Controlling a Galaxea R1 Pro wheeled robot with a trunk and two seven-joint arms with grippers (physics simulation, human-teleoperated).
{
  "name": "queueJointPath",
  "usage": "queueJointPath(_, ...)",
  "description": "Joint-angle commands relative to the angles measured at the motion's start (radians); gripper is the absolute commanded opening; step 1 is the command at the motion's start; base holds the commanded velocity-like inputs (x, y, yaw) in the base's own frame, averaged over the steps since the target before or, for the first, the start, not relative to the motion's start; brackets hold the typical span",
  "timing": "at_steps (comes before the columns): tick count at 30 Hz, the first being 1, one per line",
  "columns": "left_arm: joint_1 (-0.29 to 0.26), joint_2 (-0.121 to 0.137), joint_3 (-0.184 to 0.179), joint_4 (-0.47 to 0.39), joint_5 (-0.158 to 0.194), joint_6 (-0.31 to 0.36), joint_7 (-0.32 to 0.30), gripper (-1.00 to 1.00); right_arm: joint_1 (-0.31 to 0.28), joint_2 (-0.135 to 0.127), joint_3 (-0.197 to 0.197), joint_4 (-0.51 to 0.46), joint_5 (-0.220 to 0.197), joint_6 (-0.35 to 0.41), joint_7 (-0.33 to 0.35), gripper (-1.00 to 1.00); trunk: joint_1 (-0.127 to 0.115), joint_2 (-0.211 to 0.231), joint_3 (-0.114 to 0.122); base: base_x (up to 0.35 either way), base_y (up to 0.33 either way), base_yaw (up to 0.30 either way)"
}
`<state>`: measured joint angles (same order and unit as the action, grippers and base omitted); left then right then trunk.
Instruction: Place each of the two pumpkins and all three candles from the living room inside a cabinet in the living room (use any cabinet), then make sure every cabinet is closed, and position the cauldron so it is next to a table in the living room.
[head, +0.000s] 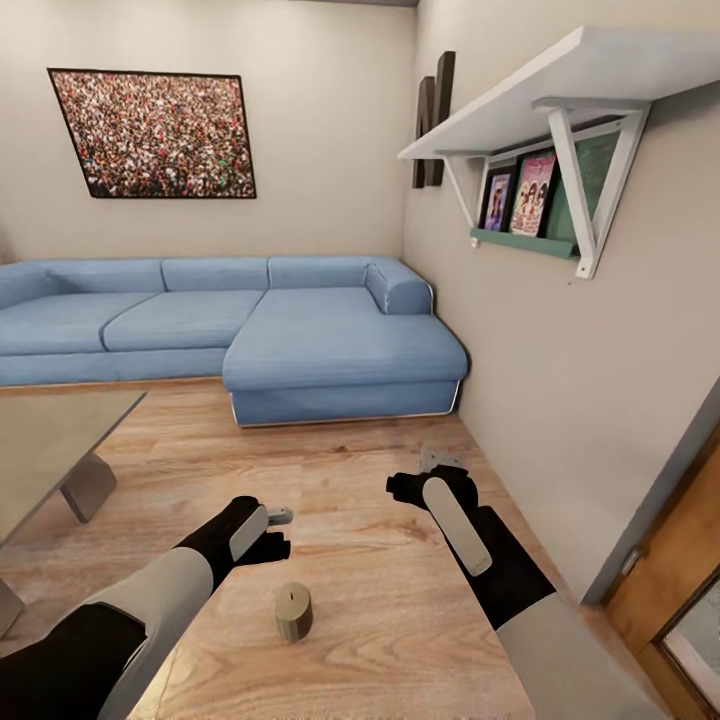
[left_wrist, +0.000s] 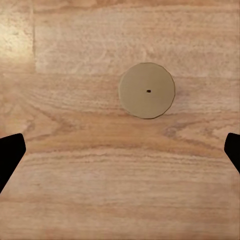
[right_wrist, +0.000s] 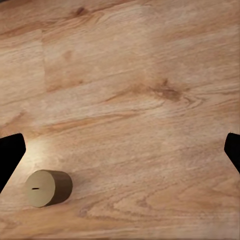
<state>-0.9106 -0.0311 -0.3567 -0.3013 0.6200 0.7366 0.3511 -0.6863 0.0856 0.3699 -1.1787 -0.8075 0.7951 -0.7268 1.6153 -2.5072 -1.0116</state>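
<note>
A small tan candle is standing upright on the wood floor, very near the robot and between its two arms. The left gripper is hanging just above and to the left of the candle, not touching it. Its fingers are spread wide and holding nothing. The right gripper is hovering farther right, its fingers also spread wide and holding nothing. Bare floor is lying open all around the candle. A glass table is sitting at the left edge. A blue sofa is standing far back, against the back wall, under a picture of a crowd.
</note>
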Motion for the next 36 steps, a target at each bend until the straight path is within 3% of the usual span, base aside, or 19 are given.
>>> queueJointPath(1, -0.001, 0.001, -0.007, -0.002, 0.011, 0.003, 0.008, 1.0, -0.001, 0.0, 0.001, -0.001, -0.009, 0.001, -0.01, 1.0, 0.0, -0.001, -0.005, 0.0, 0.0, 0.0)
queueJointPath(36, -0.001, -0.013, -0.01, -0.007, 0.008, -0.032, 0.0, 1.0, -0.001, 0.0, 0.001, 0.002, -0.009, 0.001, -0.007, 1.0, 0.016, -0.009, -0.14, 0.0, 0.0, 0.0)
